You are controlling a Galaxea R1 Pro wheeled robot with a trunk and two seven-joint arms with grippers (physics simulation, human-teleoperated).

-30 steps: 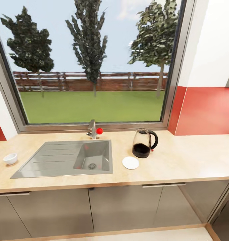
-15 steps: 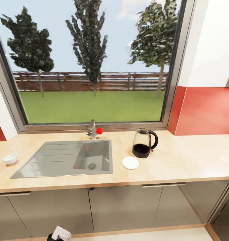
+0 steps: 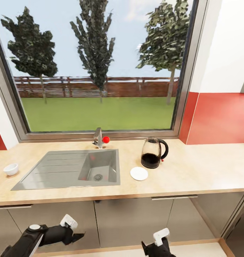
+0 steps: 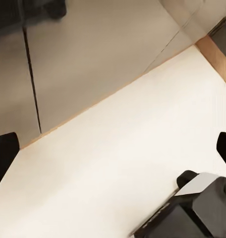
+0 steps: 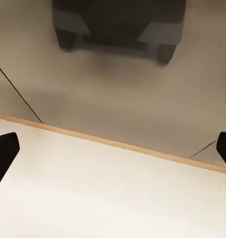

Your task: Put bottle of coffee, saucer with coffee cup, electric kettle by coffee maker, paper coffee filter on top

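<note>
Right, I've got the kettle [image 3: 154, 152] sitting on the counter [image 3: 207, 167] behind the saucer [image 3: 139, 173], probably heavy and slick glass, so I'd take its black handle, with left gripper [image 3: 77, 236] and right gripper [image 3: 150, 247] both fingers apart.

Beige countertop [image 3: 207, 167] with inset steel sink [image 3: 70, 170] and faucet [image 3: 98, 137]. Large window [image 3: 97, 67] behind shows lawn, trees, fence. Red backsplash [image 3: 222, 119] right. Grey cabinet doors [image 3: 136, 221] below; pale floor [image 4: 118, 168].

Left gripper [image 3: 77, 236] and right gripper [image 3: 150, 248] hang low, jaws apart.
</note>
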